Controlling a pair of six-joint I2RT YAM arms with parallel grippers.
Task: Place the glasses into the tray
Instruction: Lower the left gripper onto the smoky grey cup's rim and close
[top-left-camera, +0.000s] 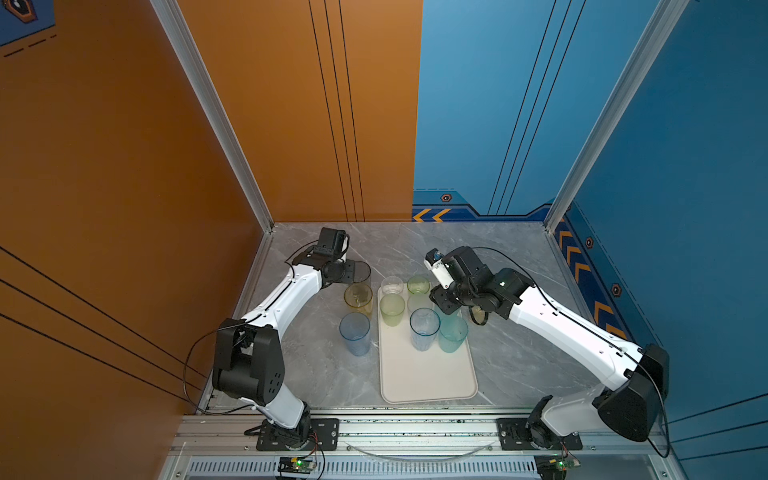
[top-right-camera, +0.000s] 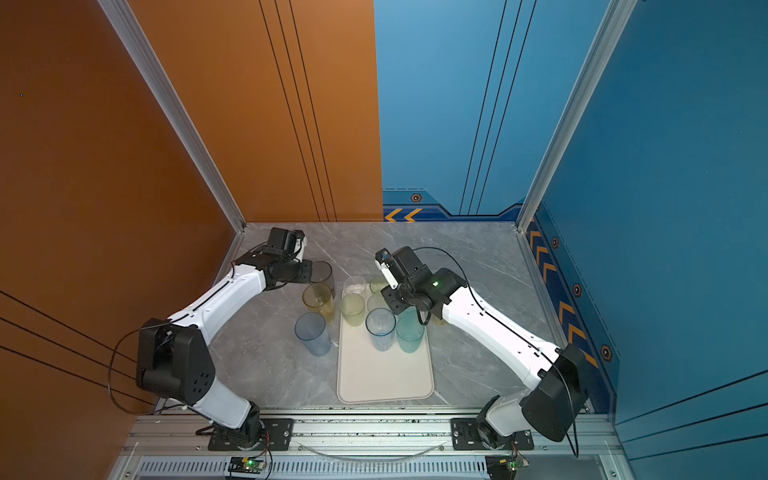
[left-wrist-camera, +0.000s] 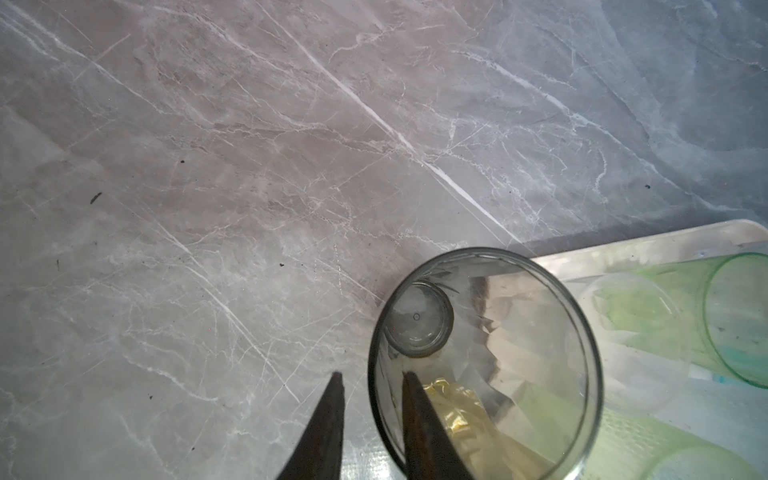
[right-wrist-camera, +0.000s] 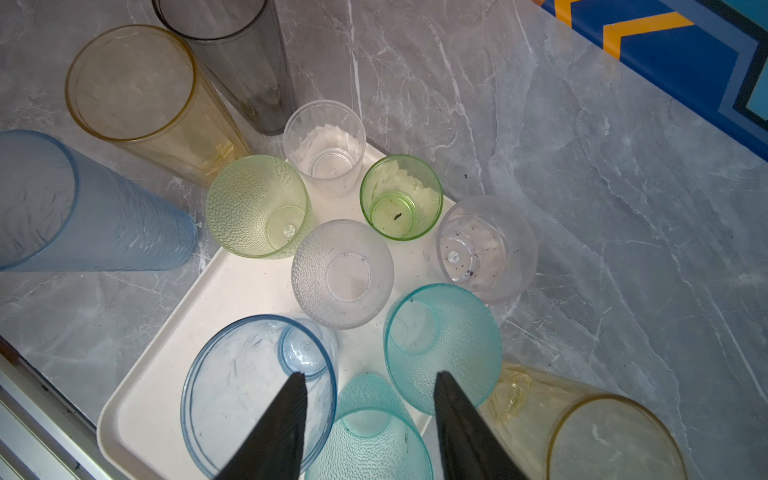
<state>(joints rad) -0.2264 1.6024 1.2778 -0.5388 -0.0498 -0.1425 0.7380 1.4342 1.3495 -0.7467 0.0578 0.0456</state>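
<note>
Glasses (right-wrist-camera: 343, 274) stand upright in the tray (right-wrist-camera: 166, 395), others outside it.

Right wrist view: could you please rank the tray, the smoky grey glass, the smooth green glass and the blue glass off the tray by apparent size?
1. tray
2. blue glass
3. smoky grey glass
4. smooth green glass
The picture's edge crops the blue and grey glasses, and nearness varies, so real sizes stay unsure.

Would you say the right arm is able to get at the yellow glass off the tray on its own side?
Probably yes: the yellow glass stands on bare table beside the open right gripper, nothing between, though a teal glass crowds it.
</note>
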